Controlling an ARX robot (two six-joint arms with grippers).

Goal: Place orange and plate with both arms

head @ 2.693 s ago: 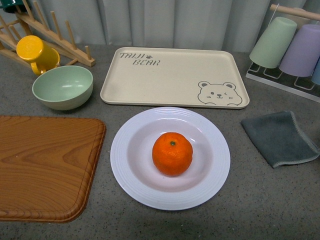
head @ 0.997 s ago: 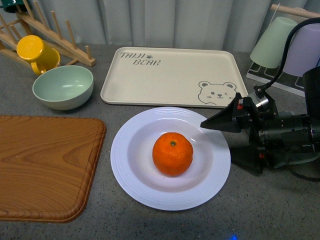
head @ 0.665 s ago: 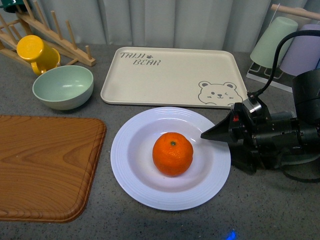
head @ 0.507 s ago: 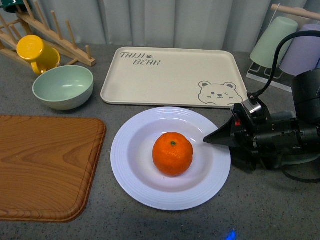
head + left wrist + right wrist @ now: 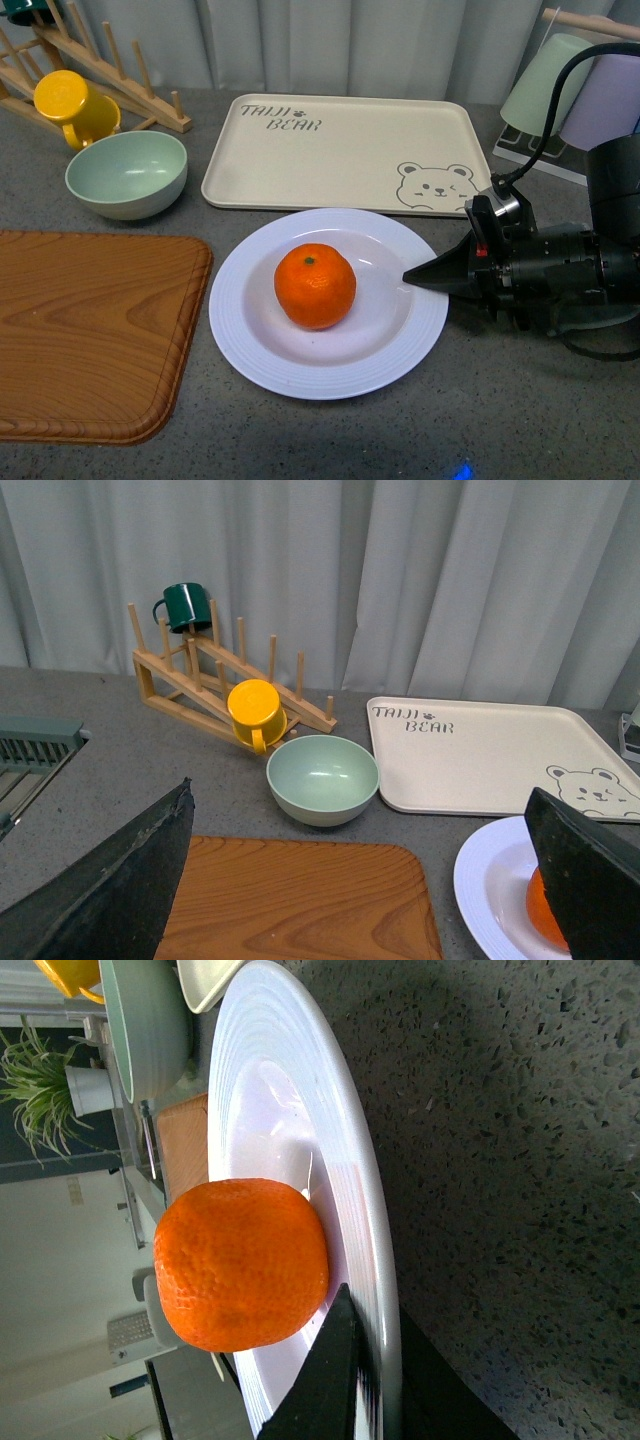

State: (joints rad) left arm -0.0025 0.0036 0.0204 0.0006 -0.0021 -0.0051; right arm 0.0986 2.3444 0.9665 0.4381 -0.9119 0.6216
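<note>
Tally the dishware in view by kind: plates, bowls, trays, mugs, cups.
plate: 1
bowl: 1
tray: 1
mugs: 2, the yellow mug and the green mug
upturned cups: 2 in view, the green cup and the purple cup
Total: 7

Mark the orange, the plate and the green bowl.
orange (image 5: pixel 315 287), front view, middle of its peel.
plate (image 5: pixel 226 310), front view, bare ridged rim.
green bowl (image 5: pixel 125 166), front view, inside wall.
</note>
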